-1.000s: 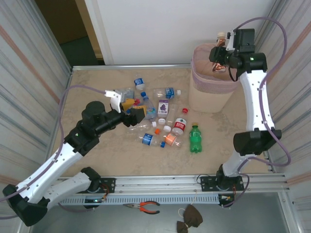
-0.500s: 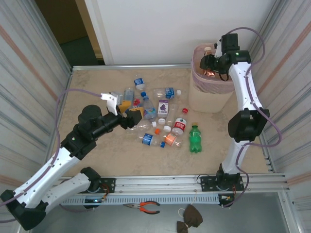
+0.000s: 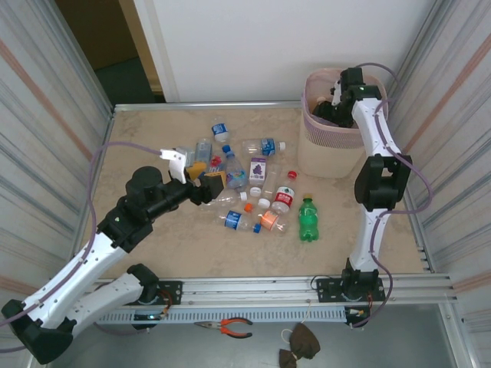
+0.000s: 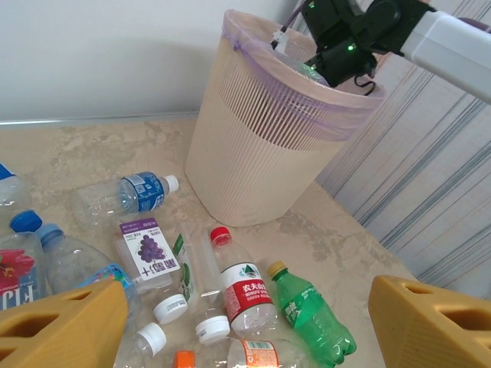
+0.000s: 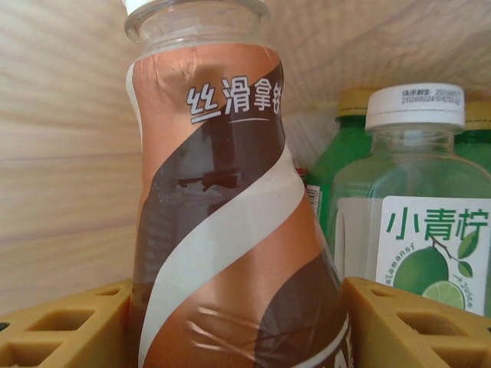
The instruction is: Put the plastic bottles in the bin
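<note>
We were at the drop step. Our right end effector (image 3: 335, 107) was down inside the bin (image 3: 326, 149), at the far right corner of the surface (image 3: 153, 138), and it held a brown bottle (image 5: 222, 215) upright between its fingers. Beside that bottle, in the bin, stood a lime-label bottle (image 5: 414, 215) and a green one (image 5: 345, 153).

We judged that the next move called for parting the fingers to release the brown bottle, then lifting the arm straight up past the rim without catching the liner.

Our left end effector (image 3: 209, 173) hovered wide and empty over the left side of the loose bottles (image 3: 253, 188), which lay around the middle of the surface. A green bottle (image 3: 308, 218) lay at the near right of that group.

A second earlier the right end effector had been above the rim with the bottle showing. Since then it had sunk into the bin. The left arm had shifted only slightly, and the bottles on the surface lay as before.
</note>
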